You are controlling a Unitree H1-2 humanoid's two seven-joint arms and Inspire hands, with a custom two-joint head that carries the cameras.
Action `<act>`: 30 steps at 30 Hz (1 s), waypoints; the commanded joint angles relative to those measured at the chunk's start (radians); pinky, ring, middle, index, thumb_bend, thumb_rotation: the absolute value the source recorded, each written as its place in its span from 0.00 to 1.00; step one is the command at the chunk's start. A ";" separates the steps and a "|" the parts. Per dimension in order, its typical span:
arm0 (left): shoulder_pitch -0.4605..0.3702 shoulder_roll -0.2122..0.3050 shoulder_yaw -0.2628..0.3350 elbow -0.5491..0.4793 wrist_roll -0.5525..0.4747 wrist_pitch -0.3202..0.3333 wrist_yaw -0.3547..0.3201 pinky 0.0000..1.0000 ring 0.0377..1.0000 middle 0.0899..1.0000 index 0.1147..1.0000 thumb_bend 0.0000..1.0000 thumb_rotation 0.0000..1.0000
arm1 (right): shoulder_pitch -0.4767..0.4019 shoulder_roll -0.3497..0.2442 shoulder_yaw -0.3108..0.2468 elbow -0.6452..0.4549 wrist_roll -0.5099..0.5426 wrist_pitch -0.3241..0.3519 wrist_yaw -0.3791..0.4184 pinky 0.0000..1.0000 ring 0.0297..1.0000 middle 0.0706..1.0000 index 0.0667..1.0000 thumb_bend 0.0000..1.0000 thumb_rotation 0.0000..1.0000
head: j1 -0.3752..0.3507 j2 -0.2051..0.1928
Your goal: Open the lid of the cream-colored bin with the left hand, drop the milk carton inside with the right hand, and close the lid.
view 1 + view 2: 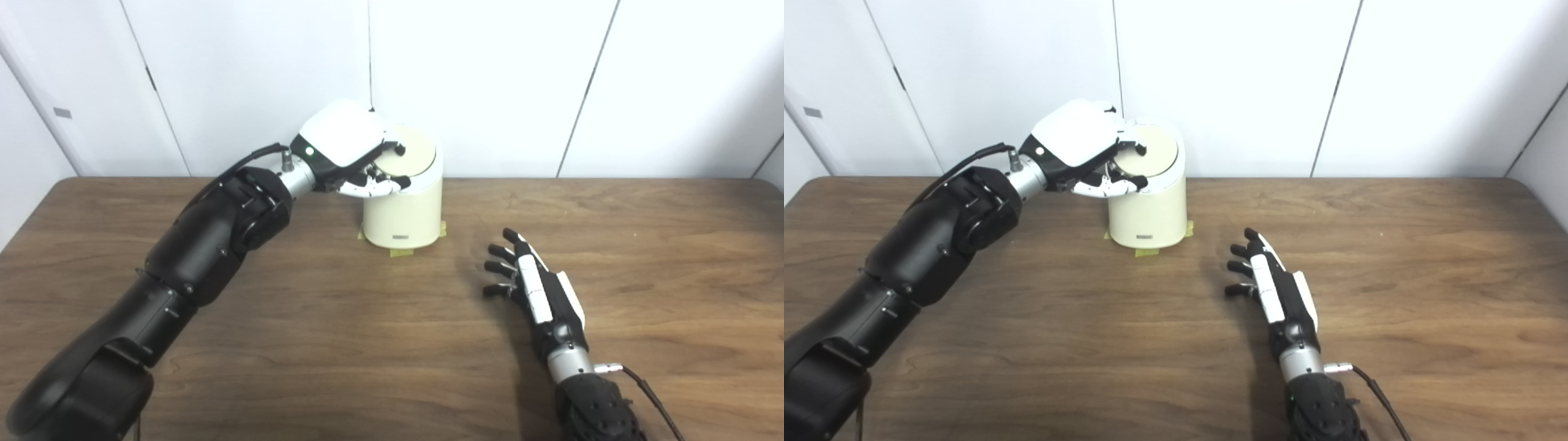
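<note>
The cream-colored bin stands at the back middle of the table. Its round lid lies down in the rim, tilted toward me. My left hand reaches over the bin's left side. Its fingers curl onto the lid's left edge and the thumb lies over the front left of the rim, but the edge is not pinched between them. My right hand hovers open above the table to the right of the bin, palm facing left, fingers spread, holding nothing. No milk carton shows in either view.
Yellow tape marks the bin's base on the wooden table. A white panelled wall rises just behind the bin. A cable trails from the right wrist.
</note>
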 commanded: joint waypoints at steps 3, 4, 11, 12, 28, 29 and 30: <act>-0.007 0.008 -0.006 -0.029 0.028 -0.018 0.043 0.88 0.80 0.73 0.69 0.48 0.98 | -0.024 -0.002 0.001 -0.021 -0.007 -0.008 -0.001 0.64 0.78 0.82 0.90 0.49 1.00 | -0.004 0.005; -0.003 0.007 -0.009 -0.031 0.037 -0.019 0.051 0.88 0.80 0.73 0.69 0.48 0.98 | -0.024 -0.001 0.000 -0.023 -0.007 -0.005 -0.001 0.65 0.78 0.82 0.90 0.50 1.00 | -0.004 0.006; 0.015 0.012 -0.028 -0.042 0.082 -0.023 0.071 0.86 0.79 0.71 0.67 0.48 0.99 | -0.022 -0.002 0.005 -0.029 -0.022 -0.003 -0.005 0.65 0.78 0.82 0.90 0.51 1.00 | -0.010 0.019; 0.018 0.013 -0.029 -0.048 0.084 -0.020 0.059 0.87 0.79 0.71 0.67 0.47 0.99 | -0.022 -0.003 0.007 -0.028 -0.028 -0.003 -0.007 0.65 0.78 0.82 0.90 0.51 1.00 | -0.010 0.021; 0.045 0.014 -0.055 -0.049 0.092 0.036 -0.103 0.85 0.81 0.75 0.69 0.52 1.00 | -0.019 0.000 0.011 -0.056 -0.043 0.023 -0.002 0.64 0.78 0.82 0.90 0.49 1.00 | -0.015 0.037; 0.048 0.014 -0.053 -0.057 0.086 0.044 -0.115 0.85 0.81 0.76 0.69 0.52 1.00 | -0.019 0.000 0.012 -0.058 -0.046 0.024 -0.003 0.64 0.78 0.82 0.90 0.49 1.00 | -0.015 0.037; 0.050 0.014 -0.050 -0.062 0.081 0.046 -0.116 0.86 0.82 0.76 0.69 0.52 1.00 | -0.019 -0.001 0.012 -0.058 -0.047 0.025 -0.003 0.64 0.78 0.82 0.90 0.50 1.00 | -0.014 0.037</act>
